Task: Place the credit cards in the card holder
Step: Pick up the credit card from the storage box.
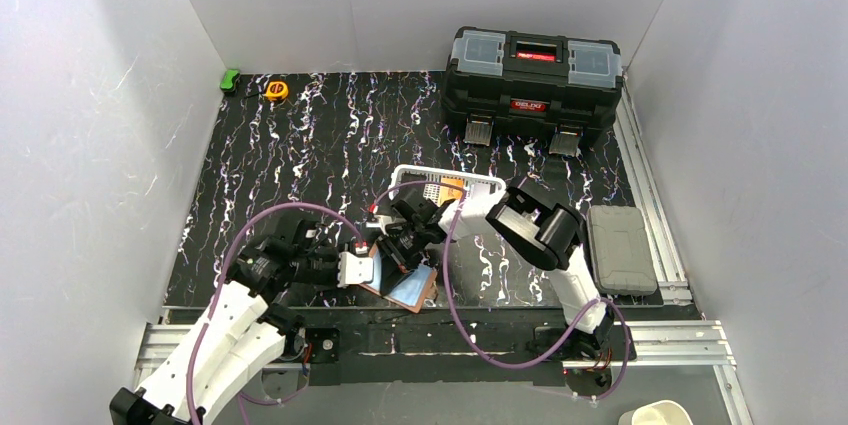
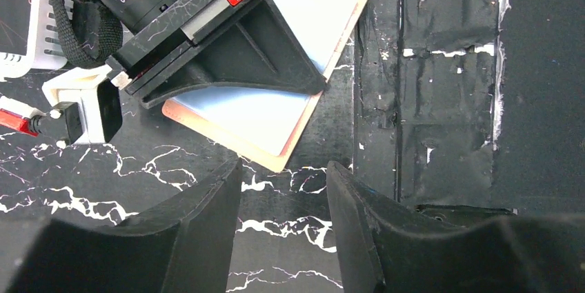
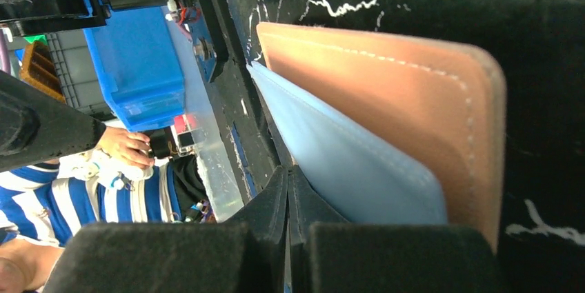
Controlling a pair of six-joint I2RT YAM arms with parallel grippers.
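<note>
While right jaws meet, card holder [image 3: 414,93] lies beside — flat.

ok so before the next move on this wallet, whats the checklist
1. Right hand closed: ok, shut tight with no gap.
2. Right hand gripping the wallet: cannot tell; the wallet's edge runs right to where the hand closes.
3. Blue inner side of the wallet in view: ok, most of it shows.
4. Left hand free to help: ok, open, empty, just short of the wallet.
5. Cards ready in the basket: cannot tell, the right arm hides part of it.
</note>
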